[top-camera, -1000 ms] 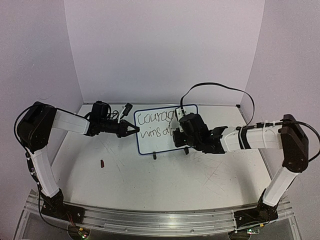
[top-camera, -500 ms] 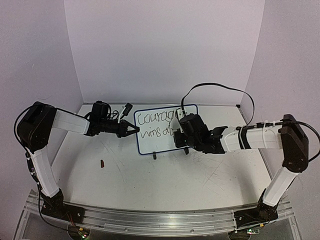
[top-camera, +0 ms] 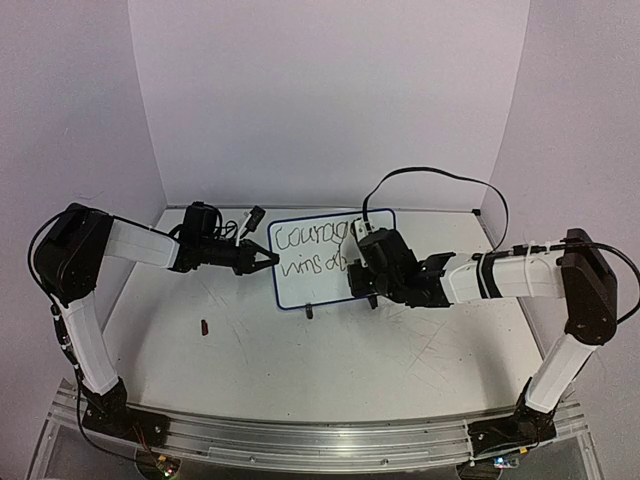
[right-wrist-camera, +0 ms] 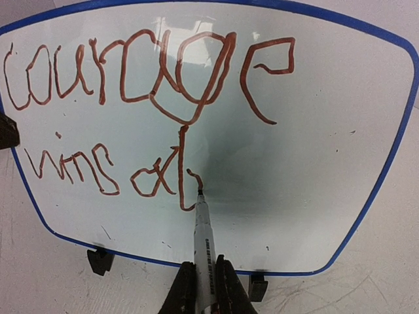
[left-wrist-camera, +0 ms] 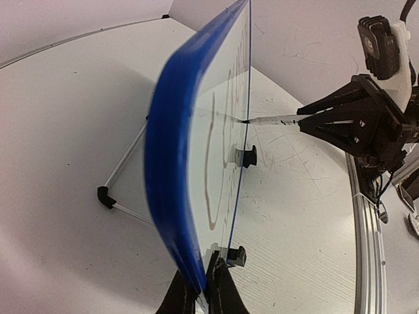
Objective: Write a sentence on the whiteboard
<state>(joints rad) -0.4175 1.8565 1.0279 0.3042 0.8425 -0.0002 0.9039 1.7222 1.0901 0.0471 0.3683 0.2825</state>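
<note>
The whiteboard (top-camera: 305, 272) stands upright at mid-table on two black clip feet (right-wrist-camera: 99, 260). My left gripper (top-camera: 268, 258) is shut on its left blue edge (left-wrist-camera: 167, 170), with the fingertips (left-wrist-camera: 221, 288) pinching the frame. My right gripper (right-wrist-camera: 204, 288) is shut on a white marker (right-wrist-camera: 202, 245), whose tip touches the board's bare white face (right-wrist-camera: 314, 163). The sentence (right-wrist-camera: 131, 72) reads "Courage" in reddish-brown, with "wins al" (right-wrist-camera: 98, 173) below and a short new stroke at the tip. In the left wrist view the marker (left-wrist-camera: 272, 120) meets the board from the right.
A small dark red piece (top-camera: 204, 326) lies on the table, left of centre. A thin wire stand (left-wrist-camera: 124, 163) props the board from behind. White walls close the back and both sides. A black cable (top-camera: 430, 175) loops above the right arm.
My right gripper has shifted slightly with the marker as a short stroke grew after "al". The left arm and the board have stayed still.
</note>
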